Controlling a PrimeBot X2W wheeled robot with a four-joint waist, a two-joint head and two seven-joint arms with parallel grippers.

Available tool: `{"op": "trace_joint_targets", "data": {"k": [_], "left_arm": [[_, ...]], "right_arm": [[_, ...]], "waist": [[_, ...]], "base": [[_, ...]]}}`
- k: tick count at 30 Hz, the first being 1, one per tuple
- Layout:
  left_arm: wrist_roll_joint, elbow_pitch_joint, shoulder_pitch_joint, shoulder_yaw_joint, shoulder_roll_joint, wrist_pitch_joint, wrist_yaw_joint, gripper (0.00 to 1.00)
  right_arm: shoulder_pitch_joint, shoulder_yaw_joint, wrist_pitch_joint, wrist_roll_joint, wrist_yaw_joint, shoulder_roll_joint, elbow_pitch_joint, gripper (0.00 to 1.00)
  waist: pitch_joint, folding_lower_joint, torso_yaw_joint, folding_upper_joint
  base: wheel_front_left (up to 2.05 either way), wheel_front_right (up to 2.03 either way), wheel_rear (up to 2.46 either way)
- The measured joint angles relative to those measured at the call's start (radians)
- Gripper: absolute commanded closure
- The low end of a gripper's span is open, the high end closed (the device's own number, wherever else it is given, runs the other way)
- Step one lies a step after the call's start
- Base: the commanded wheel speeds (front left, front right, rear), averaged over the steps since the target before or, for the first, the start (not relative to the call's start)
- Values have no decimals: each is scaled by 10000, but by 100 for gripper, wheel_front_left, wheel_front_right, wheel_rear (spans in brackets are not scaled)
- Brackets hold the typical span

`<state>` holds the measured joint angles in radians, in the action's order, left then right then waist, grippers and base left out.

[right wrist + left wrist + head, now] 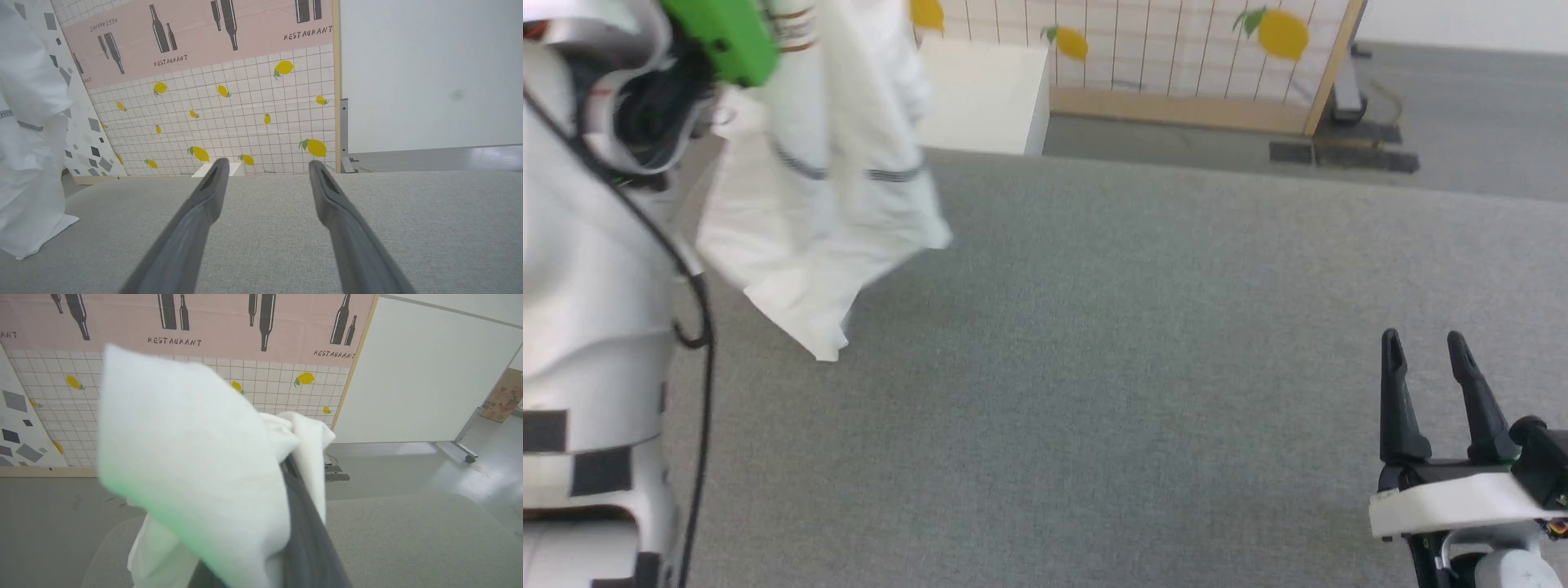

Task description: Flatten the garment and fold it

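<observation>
Plainly, the flattening has not begun in earnest. The left gripper (291, 473) is raised and clamped on a bunch of the garment (825, 188), with cloth wrapped over its fingers. The white shirt hangs straight below that grip in a loose, doubled-over column, grey zigzag seams showing midway down. Its lowest corner looks to just touch the grey table (1135, 367) beneath the hand.

Well off to that gripper's right, the right gripper (1423, 347) hovers low over bare table, fingers spread and holding nothing.

To do this step well, I judge the empty hand should cross to the hanging cloth and pinch a second edge or shoulder level with the left grip. The two could then draw the shirt taut and lay it down hem first. Lowering it one-handed would likely leave it heaped. The thin fabric will probably crease easily, so slow pulls suit it.

Beyond the table, ahead of the left hand and a little to its right, stands a white box (988, 90). Its top looks shut, and its contents cannot be told.
</observation>
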<state>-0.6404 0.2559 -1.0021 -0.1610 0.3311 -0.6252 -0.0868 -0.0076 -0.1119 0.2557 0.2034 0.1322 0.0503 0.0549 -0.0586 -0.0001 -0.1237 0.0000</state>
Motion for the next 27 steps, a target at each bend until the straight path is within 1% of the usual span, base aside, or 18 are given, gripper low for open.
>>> {"op": "trace_joint_targets", "data": {"k": [8, 15, 19, 24, 27], "left_arm": [[-224, -472, -678, -709, -1294, -100, 10, 100], [-918, -769, -1156, -1051, -2349, 44, -4, 100], [-1446, -1035, -1189, -1429, -2663, 211, 36, 100], [-2253, -1444, -1274, -2033, -2750, 529, 412, 100], [-2671, -1609, -1272, -2706, -2754, 842, 669, 100]], "right_arm": [[390, 82, 2, 192, 0, 0, 121, 0], [509, 104, 2, 194, 0, 0, 138, 0], [511, 90, 2, 196, 0, 2, 151, 0], [543, 92, 2, 230, 0, 0, 174, 0], [554, 54, 4, 270, 0, 2, 192, 0]], "waist": [[850, 0, 228, 0], [1219, 0, 723, 0], [1328, 0, 1016, 0], [1400, 0, 1315, 1], [1394, 0, 1438, 1]], "base": [[0, 0, 0], [0, 0, 0], [0, 0, 0], [0, 0, 0], [0, 0, 0]]}}
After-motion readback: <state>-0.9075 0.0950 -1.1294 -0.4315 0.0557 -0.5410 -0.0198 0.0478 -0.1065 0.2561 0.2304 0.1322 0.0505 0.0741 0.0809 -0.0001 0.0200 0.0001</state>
